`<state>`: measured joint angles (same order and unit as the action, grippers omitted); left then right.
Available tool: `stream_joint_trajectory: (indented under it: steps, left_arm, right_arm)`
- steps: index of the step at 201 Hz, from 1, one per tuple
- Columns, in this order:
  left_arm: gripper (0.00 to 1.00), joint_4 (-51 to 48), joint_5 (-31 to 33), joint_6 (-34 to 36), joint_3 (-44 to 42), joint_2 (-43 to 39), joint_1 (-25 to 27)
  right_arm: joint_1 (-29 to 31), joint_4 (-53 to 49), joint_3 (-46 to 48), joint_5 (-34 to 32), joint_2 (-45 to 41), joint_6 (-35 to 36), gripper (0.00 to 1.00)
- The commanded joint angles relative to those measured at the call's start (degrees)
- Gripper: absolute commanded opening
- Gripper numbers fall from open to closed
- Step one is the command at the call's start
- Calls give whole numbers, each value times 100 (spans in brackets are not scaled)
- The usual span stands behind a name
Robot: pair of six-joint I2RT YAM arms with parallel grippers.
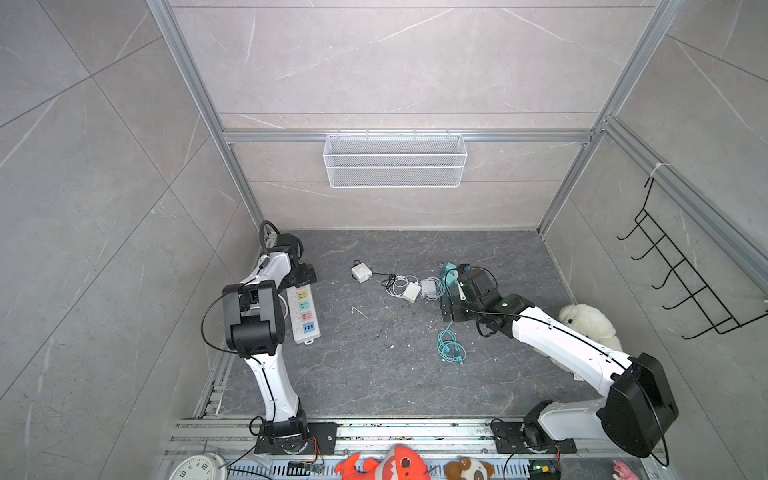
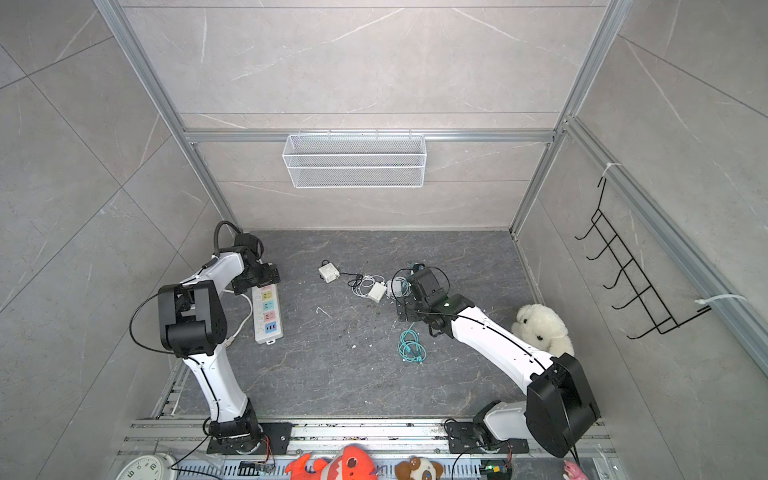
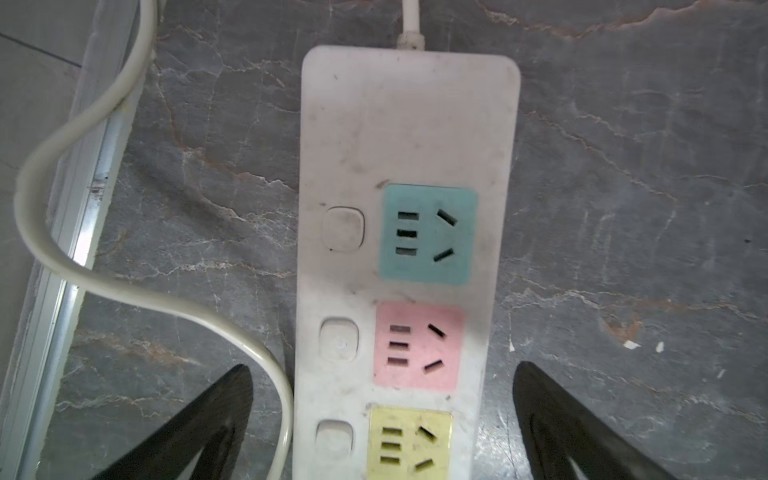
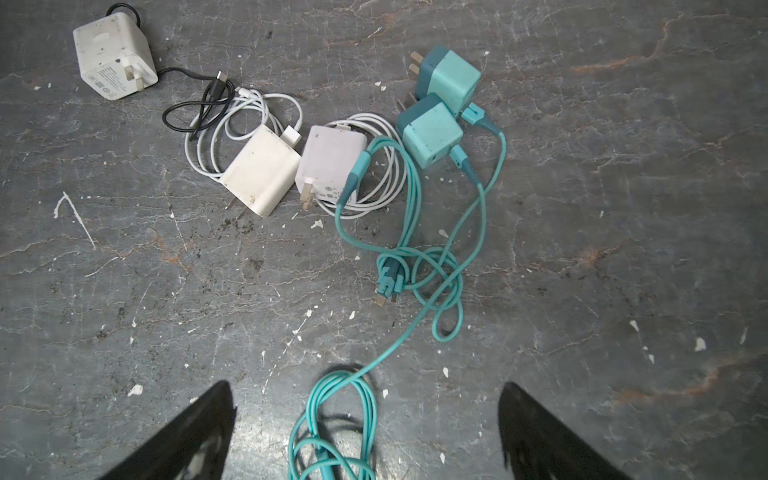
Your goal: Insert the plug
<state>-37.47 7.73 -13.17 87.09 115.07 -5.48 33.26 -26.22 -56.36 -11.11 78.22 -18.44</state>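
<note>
**Both grippers spread and empty; plugs loose on the floor**

Left wrist view: the left gripper [image 3: 383, 366] hangs with its jaws wide apart, grasping nothing, one finger on each side of the scuffed white power strip [image 3: 409, 124]. The strip's teal socket [image 3: 428, 235], pink socket [image 3: 417, 347] and yellow socket [image 3: 409, 442] each sit beside a plain white button.

Right wrist view: the right gripper [image 4: 366, 385] is likewise released, above a tangled teal cable [image 4: 388, 272]. Past it lie the plugs. Two teal cube chargers [image 4: 451, 77] [image 4: 432, 133] are touching, two white chargers [image 4: 262, 170] [image 4: 330, 166] lie side by side, and a white cube charger [image 4: 114, 54] sits apart. Two of the white ones carry fine print on their prong faces, too small to read.

Both top views: the chargers cluster mid-floor by the right arm, well apart from the power strip [image 1: 305, 322] under the left arm. A clock [image 1: 195, 468] with black numerals sits at the near edge.
</note>
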Motion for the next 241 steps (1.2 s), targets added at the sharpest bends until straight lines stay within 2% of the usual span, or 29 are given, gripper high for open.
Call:
stream_joint_trajectory:
  steps: [1,51,85,128,153,172,204,241]
  left_arm:
    - [100,-137,-373,348,172,142,-25]
    - [100,-248,-556,370,347,469,-35]
    - [99,-212,-607,195,206,398,-39]
    - [83,-205,-903,-137,-90,253,17]
    - [74,-160,-932,-389,-383,100,286]
    - [66,-163,-1073,-821,-540,-20,569]
    - [60,211,-1382,-1670,-968,-325,1136]
    - [57,1361,-1741,-3057,-1796,-744,1710]
  right_arm:
    - [64,-177,-112,-172,41,-17,99]
    - [124,-234,-82,-259,23,-94,99]
    - [142,-235,-99,-280,44,-109,99]
    - [151,-183,-56,-250,107,-9,99]
    - [153,-142,-42,-286,228,72,99]
    - [155,-138,-58,-216,355,123,99]
    - [151,-138,-159,176,672,417,99]
    - [153,81,-270,1002,1040,714,99]
